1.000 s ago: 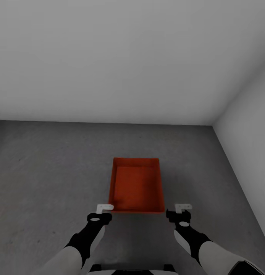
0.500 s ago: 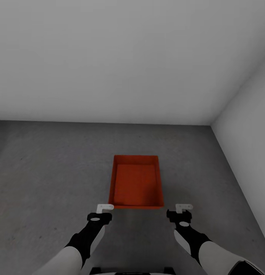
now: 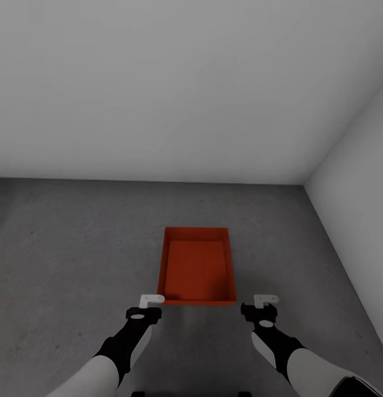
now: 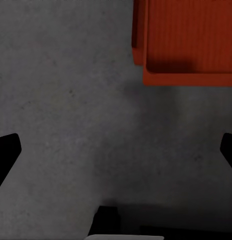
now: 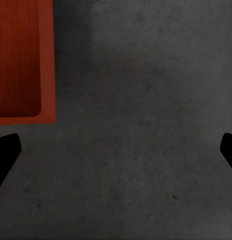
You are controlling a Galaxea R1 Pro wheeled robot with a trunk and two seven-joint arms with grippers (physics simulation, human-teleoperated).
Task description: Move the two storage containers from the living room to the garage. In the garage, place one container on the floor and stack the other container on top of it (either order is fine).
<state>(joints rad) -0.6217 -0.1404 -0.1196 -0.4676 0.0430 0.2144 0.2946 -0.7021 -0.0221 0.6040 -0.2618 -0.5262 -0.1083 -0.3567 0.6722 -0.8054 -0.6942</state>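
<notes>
**Stacked trays on the garage floor, both grippers empty**

Resting on the dark grey mottled concrete floor, the orange-red shallow rectangular open-top storage container lies straight ahead, clear of the corner where the pale grey back wall meets the side wall. In the left wrist view a second orange-red rim steps out slightly past the upper tray's corner, which suggests one container sits on the other, a little offset; from the head view alone they read as a single tray. That placement fits the task's end state: one tray on the floor, its twin stacked on top, in a bare spot away from anything else.

The left gripper and the right gripper hang just short of the tray's near wall, one off each near corner, not touching it. Both are spread wide with nothing between them: each wrist view shows the dark fingertips at opposite edges over bare concrete. The tray lies ahead of the fingers and inward of each, toward the robot's midline, clear of both. Arms held symmetric and low like this look like a two-handed carry just let go, and I judge the stacking done or all but done.
</notes>
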